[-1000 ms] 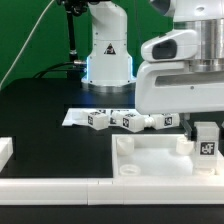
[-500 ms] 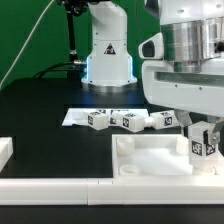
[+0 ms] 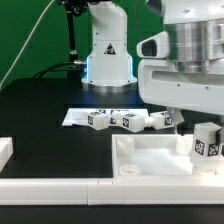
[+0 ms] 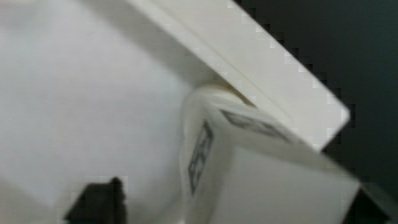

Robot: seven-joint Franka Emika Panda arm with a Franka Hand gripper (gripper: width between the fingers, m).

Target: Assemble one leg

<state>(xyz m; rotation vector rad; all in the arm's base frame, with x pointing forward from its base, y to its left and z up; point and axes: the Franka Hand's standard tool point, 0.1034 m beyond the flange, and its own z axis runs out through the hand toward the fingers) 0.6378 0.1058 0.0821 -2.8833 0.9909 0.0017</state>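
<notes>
Currently one leg (image 3: 207, 143), a short white peg with black-and-white square tags, stands upright at a corner of the single panel (image 3: 150, 160). Three other legs (image 3: 132, 122) lie behind the panel. The gripper (image 3: 203, 119) sits over the panel's leg; it grips nothing.

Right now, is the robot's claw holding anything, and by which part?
No, it holds nothing. The gripper hangs close above a leg at the white panel's corner, but it does not grip the leg.
</notes>
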